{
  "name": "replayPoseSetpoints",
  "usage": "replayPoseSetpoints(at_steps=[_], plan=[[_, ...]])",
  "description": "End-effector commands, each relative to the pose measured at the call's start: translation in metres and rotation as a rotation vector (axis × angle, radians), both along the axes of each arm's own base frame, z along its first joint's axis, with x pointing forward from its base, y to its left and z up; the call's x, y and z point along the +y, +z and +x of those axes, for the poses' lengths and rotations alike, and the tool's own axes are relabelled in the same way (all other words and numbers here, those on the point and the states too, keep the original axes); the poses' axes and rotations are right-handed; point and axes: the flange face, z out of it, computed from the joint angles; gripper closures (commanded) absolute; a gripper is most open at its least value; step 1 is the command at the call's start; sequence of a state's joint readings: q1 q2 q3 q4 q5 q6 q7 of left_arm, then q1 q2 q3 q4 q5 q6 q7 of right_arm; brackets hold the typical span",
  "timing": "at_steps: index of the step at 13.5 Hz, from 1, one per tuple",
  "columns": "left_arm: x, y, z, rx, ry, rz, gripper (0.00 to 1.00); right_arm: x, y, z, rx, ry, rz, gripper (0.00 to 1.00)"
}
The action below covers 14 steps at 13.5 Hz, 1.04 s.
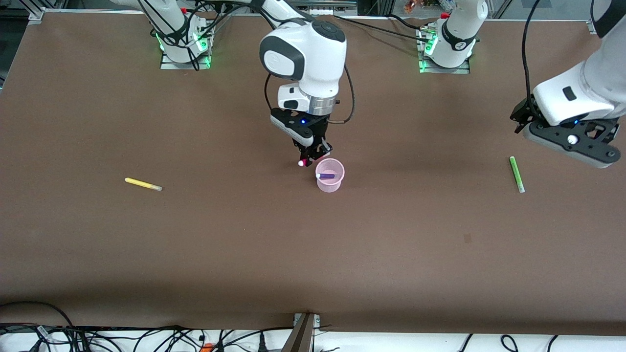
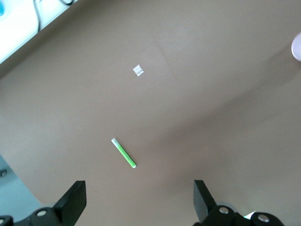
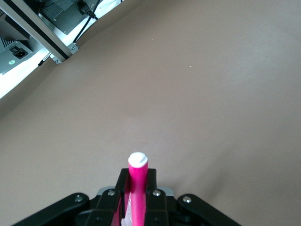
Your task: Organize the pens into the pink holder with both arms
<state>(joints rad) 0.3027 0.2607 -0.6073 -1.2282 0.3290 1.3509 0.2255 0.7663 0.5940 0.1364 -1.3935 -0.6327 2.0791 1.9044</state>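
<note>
The right hand (image 1: 313, 155) is positioned at the centre of the front view, over the worktop (image 1: 244, 244) just above the rim of the pink holder (image 1: 330, 182). Its fingers are pressed onto the magenta-pink pen (image 1: 303, 163), whose pale cap end projects from between them; in the right wrist view the same pen (image 3: 137, 188) is seen clamped between the two black fingers (image 3: 121, 188), pale cap outward. The pink holder is stood upright near the middle of the frame, and the purple pen (image 1: 325, 176) is seen inside it, leaning across the opening. The yellow pen (image 1: 143, 184) is laid flat on the worktop at the middle left of the front view, well apart from the holder. The green pen (image 1: 517, 174) is laid flat at the middle right of the frame. The left hand (image 1: 567, 134) is held above the worktop at the right edge, over the area just beside the green pen; in the left wrist view its fingers (image 2: 73, 201) are shown spread wide with nothing between them, the green pen (image 2: 123, 153) lying below centre.
</note>
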Motion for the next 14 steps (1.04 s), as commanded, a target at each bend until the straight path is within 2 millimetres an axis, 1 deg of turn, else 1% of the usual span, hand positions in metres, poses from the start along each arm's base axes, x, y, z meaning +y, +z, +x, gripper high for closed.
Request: replayPoseSetpoints(at_steps=[1, 2, 3, 4, 5, 6, 7, 8, 9, 10, 12, 13, 14], plan=[[0.018, -0.007, -0.024, -0.003, 0.157, -0.036, 0.00, 0.013, -0.031, 0.003, -0.043, -0.006, -0.071, 1.00], [0.032, -0.016, -0.028, -0.030, 0.209, -0.076, 0.00, 0.012, -0.036, 0.005, -0.050, -0.009, -0.087, 1.00], [0.037, -0.027, -0.032, -0.059, 0.223, -0.108, 0.00, 0.014, -0.041, 0.002, -0.051, -0.005, -0.095, 1.00], [0.041, -0.032, -0.040, -0.108, 0.230, -0.125, 0.00, 0.016, -0.043, 0.001, -0.051, -0.001, -0.097, 1.00], [0.039, -0.038, -0.049, -0.151, 0.225, -0.139, 0.00, 0.020, -0.048, -0.001, -0.050, 0.004, -0.103, 1.00], [0.042, -0.043, -0.056, -0.160, 0.244, -0.153, 0.00, 0.020, -0.049, 0.002, -0.071, -0.004, -0.106, 1.00], [0.052, -0.041, -0.060, -0.160, 0.309, -0.187, 0.00, 0.025, -0.051, 0.001, -0.081, -0.011, -0.097, 1.00], [0.054, -0.036, -0.064, -0.166, 0.344, -0.195, 0.00, 0.028, -0.051, 0.002, -0.085, -0.012, -0.091, 1.00], [0.054, -0.035, -0.064, -0.171, 0.348, -0.191, 0.00, 0.029, -0.052, 0.002, -0.085, -0.012, -0.091, 1.00], [0.049, -0.034, -0.064, -0.171, 0.336, -0.188, 0.00, 0.029, -0.053, 0.002, -0.085, -0.011, -0.091, 0.99], [0.054, -0.037, -0.065, -0.158, 0.346, -0.180, 0.00, 0.030, -0.056, 0.003, -0.083, -0.010, -0.092, 0.94], [0.056, -0.036, -0.065, -0.152, 0.349, -0.176, 0.00, 0.030, -0.056, 0.003, -0.083, -0.009, -0.091, 0.81], [0.055, -0.035, -0.064, -0.154, 0.350, -0.175, 0.00, 0.030, -0.057, 0.003, -0.083, -0.009, -0.092, 0.64]])
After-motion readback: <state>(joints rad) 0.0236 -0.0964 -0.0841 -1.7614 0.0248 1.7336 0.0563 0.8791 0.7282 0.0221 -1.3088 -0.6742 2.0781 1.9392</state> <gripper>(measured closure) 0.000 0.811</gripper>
